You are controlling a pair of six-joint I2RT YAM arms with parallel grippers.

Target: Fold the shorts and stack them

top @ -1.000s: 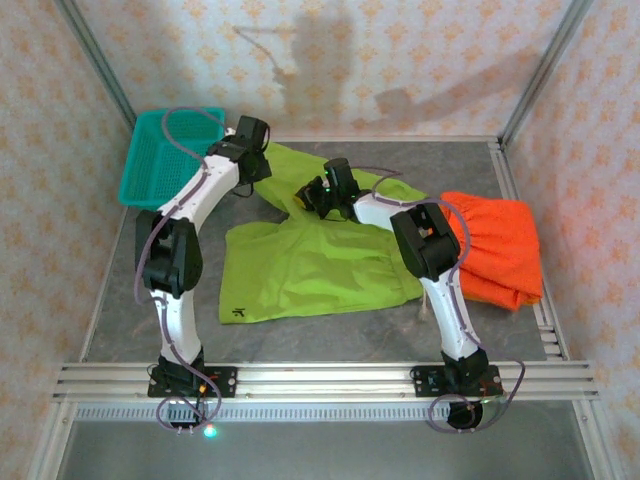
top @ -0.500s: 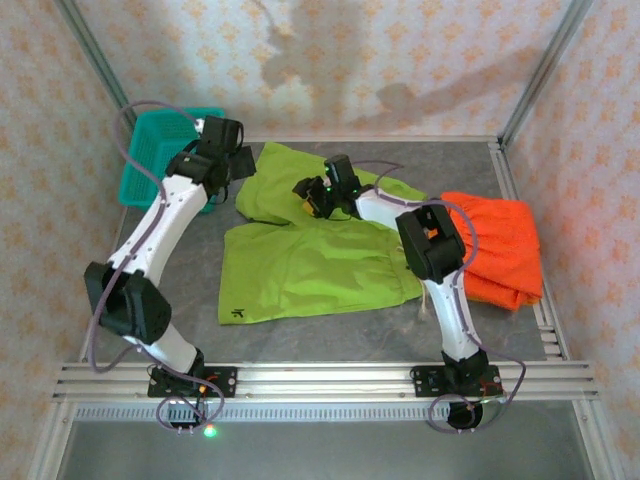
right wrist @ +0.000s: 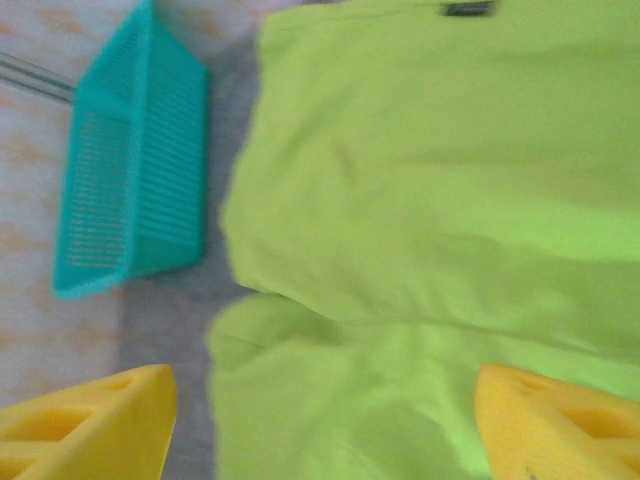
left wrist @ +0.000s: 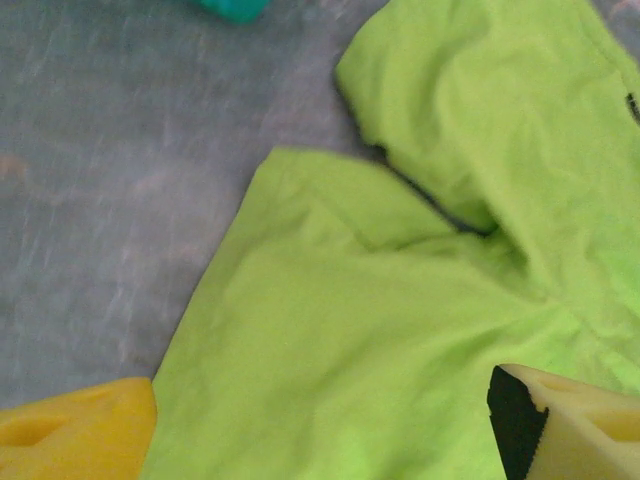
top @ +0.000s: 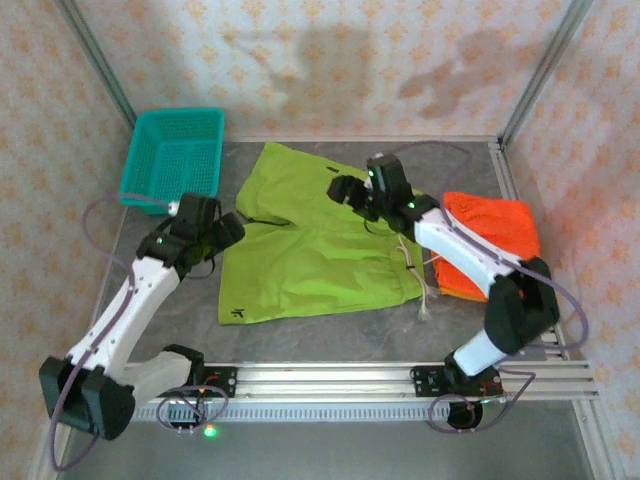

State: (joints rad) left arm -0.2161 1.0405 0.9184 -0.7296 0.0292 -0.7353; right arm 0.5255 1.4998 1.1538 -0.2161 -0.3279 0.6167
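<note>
Lime green shorts (top: 310, 245) lie spread flat in the middle of the table, both legs pointing left, with a small dark mark (top: 237, 312) near the front corner. Orange shorts (top: 490, 245) lie bunched at the right, touching the green waist. My left gripper (top: 222, 233) hovers open at the left edge of the green shorts (left wrist: 400, 300); its fingers (left wrist: 80, 435) hold nothing. My right gripper (top: 347, 189) is open above the far leg of the green shorts (right wrist: 430, 200), and its yellow fingers (right wrist: 95, 425) stand wide apart and empty.
A teal mesh basket (top: 175, 155) stands at the back left corner, also seen in the right wrist view as the basket (right wrist: 130, 170). A white drawstring (top: 422, 292) trails from the green waist. The metal rail (top: 330, 378) runs along the front edge.
Both grippers opened and let go of the green shorts. The left arm drew back toward the near left, and the right gripper lifted and shifted right. The far leg now lies spread flat.
</note>
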